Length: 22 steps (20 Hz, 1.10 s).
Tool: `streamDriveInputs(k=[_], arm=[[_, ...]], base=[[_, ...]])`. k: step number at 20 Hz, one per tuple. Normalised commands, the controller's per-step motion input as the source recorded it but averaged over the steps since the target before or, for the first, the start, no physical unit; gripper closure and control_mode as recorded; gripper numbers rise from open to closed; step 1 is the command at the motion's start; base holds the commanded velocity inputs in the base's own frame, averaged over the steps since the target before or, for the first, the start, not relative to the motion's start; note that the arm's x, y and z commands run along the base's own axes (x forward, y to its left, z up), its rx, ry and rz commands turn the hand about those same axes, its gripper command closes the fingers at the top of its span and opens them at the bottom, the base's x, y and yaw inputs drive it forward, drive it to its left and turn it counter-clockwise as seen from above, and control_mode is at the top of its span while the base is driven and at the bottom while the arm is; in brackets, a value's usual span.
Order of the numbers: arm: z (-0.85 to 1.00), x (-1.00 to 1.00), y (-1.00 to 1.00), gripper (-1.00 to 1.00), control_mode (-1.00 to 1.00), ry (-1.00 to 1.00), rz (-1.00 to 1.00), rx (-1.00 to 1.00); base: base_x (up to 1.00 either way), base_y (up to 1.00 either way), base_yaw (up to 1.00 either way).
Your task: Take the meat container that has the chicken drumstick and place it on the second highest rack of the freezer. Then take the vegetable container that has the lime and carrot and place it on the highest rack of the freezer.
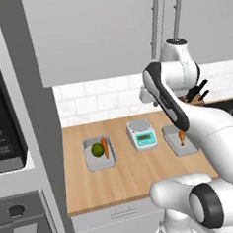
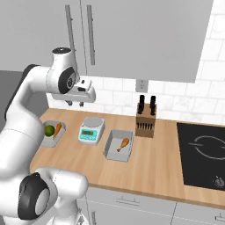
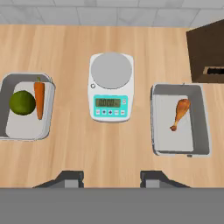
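- Light wooden counter [image 3: 74, 148] carries everything.
- Grey rectangular meat tray [image 3: 199, 118] on the right holds the orange-brown chicken drumstick [image 3: 180, 113].
- Grey vegetable tray [image 3: 8, 87] on the left holds the round dark-green lime [image 3: 22, 103] and slim orange carrot [image 3: 39, 99].
- White-and-teal kitchen scale [image 3: 111, 86] stands between them.
- Two-finger gripper [image 3: 111, 177] hovers above, jaws partly apart, holding nothing.

I see a kitchen scale [image 3: 110, 87] on the wooden counter [image 3: 70, 43], its round pan at twelve o'clock above the display. A knife block [image 2: 145, 121] (dark handles up) stands against the tiled wall [image 2: 176, 103], the black cooktop [image 2: 204, 154] at its three o'clock.
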Motion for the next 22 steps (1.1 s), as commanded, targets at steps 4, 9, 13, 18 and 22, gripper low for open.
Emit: streamDriveInputs(k=[4, 9, 13, 18, 22], arm=[[-0.04, -0.21, 0.0, -1.0, -1.0, 0.0, -0.13, 0.05], [-0.03, -0.66, -0.08, -1.0, -1.0, 0.08, -0.59, 0.31], [-0.28, -0.61, -0.37, -1.0, -1.0, 0.17, -0.7, 0.21], [-0.58, -0.63, -0.6, -1.0, -1.0, 0.23, -0.63, 0.16], [-0.76, -0.54, -1.0, -1.0, -1.0, 0.26, -0.39, 0.06]], base=[[0.0, 0.0, 0.0], [0.0, 0.0, 0.0], [0.0, 0.0, 0.0], [0.0, 0.0, 0.0], [0.0, 0.0, 0.0]])
